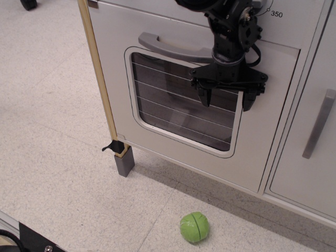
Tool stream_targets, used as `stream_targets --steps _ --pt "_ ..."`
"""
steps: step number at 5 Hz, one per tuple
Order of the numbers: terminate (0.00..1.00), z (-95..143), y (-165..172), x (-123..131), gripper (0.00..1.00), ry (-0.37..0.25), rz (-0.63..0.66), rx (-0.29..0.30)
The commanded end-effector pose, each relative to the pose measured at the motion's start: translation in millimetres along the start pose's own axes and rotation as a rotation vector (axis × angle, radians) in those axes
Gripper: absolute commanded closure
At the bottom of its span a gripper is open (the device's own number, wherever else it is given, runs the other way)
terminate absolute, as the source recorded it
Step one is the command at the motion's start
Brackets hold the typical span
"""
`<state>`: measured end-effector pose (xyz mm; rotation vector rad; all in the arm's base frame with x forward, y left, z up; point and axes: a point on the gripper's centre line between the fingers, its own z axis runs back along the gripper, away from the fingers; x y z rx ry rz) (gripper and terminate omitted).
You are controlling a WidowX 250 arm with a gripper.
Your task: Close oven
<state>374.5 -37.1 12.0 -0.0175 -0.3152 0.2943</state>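
Note:
The white toy oven point(257, 152) has its door flush with the front panel, shut. Its rounded window point(173, 105) shows horizontal wires over a dark inside. The grey bar handle point(168, 46) runs across the top of the door. My black gripper point(227, 100) hangs in front of the window's upper right part, just below the handle's right end. Its two fingers point(206, 96) point down and stand apart, holding nothing. The inner shelf is hidden behind the door.
A green ball point(194, 227) lies on the speckled floor in front of the oven. A plain white cabinet door with a vertical grey handle point(318, 124) is at the right. A wooden side post ends in a grey foot point(125, 164) at the left.

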Motion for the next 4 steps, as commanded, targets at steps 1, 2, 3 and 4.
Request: stream_targets --steps 1,2,3,4 --pt "0.0 37.7 30.8 9.5 0.0 -0.038 -0.038 -0.012" --pt "0.0 37.7 30.8 9.5 0.0 -0.038 -0.038 -0.012" --pt "0.0 37.7 30.8 9.5 0.0 -0.038 -0.038 -0.012" --pt "1.0 37.7 30.8 9.5 0.0 -0.038 -0.038 -0.012"
